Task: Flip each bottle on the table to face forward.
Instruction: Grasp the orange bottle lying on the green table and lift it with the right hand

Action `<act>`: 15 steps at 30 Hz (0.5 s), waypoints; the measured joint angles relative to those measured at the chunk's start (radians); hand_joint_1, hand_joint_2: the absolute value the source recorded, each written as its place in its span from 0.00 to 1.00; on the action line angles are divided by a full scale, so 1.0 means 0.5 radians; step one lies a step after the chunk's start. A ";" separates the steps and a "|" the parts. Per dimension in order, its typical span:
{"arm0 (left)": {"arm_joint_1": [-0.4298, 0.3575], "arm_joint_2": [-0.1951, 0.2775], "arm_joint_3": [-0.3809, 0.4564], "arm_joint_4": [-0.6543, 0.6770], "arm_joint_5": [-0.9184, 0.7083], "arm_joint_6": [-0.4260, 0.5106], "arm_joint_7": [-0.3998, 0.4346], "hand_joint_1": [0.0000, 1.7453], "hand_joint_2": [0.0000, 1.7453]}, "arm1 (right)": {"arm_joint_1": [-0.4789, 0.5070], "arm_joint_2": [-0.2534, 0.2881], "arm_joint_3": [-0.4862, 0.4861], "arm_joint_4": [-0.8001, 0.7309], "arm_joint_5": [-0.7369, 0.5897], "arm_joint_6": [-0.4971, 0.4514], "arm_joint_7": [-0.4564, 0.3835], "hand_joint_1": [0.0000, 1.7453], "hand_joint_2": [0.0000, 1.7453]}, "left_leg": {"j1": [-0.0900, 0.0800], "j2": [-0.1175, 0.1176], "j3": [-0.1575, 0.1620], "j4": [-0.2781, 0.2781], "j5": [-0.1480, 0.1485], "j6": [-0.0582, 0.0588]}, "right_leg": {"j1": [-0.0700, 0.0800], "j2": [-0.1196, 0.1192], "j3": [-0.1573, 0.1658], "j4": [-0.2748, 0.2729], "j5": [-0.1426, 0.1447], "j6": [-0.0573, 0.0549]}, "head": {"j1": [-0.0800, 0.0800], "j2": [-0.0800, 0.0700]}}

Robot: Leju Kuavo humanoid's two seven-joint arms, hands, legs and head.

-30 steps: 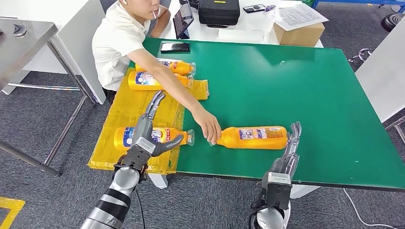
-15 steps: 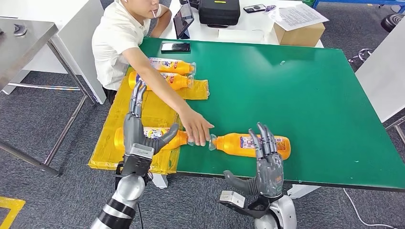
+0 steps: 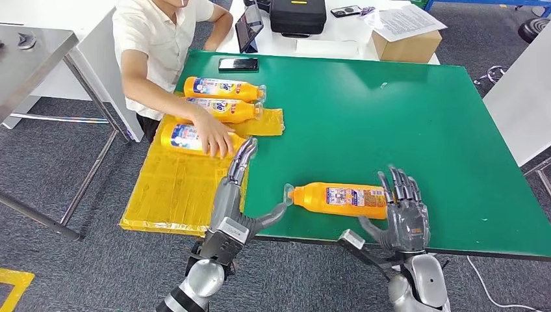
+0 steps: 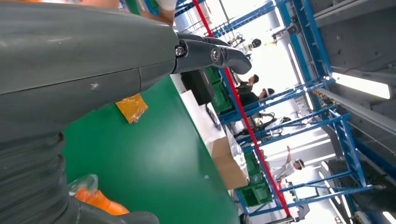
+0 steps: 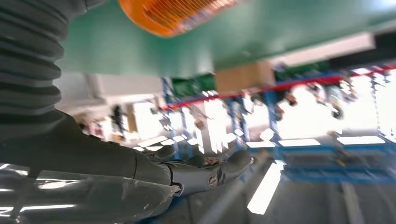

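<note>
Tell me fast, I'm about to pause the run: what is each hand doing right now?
Left hand: open, fingers apart, holding nothing, beside the neck of the bottle.
Right hand: open, fingers spread at the bottle's base, not gripping it.

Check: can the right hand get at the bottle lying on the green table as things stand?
Probably yes. The right hand is open by the base end of the bottle, nothing between them; the person's hand is off on the yellow mat.

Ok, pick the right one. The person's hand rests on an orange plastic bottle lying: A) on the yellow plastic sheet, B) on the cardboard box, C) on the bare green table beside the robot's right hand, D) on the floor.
A: the person's hand covers the neck end of an orange plastic bottle lying on the yellow plastic sheet.
</note>
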 joint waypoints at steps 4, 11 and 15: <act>0.001 0.000 -0.012 0.000 -0.024 -0.018 0.035 0.00 1.00 | -0.076 -0.102 0.140 0.209 -0.055 0.001 0.171 0.00 1.00 | 0.000 0.000 0.000 0.000 0.000 0.000 | 0.000 0.000 0.000 0.000 0.000 0.000 | 0.000 0.000; 0.001 0.000 -0.037 0.000 -0.071 -0.045 0.045 0.00 1.00 | -0.293 -0.269 0.510 0.640 -0.301 0.118 0.348 0.00 1.00 | 0.000 -0.001 -0.001 0.000 0.001 0.001 | -0.001 -0.001 0.000 0.000 0.000 0.000 | 0.000 0.000; 0.000 -0.001 -0.047 0.000 -0.071 -0.051 0.045 0.00 1.00 | -0.388 -0.314 0.631 0.776 -0.352 0.156 0.351 0.00 1.00 | 0.000 -0.001 -0.001 0.001 0.001 0.001 | -0.001 -0.001 0.000 0.000 0.000 0.000 | 0.000 0.000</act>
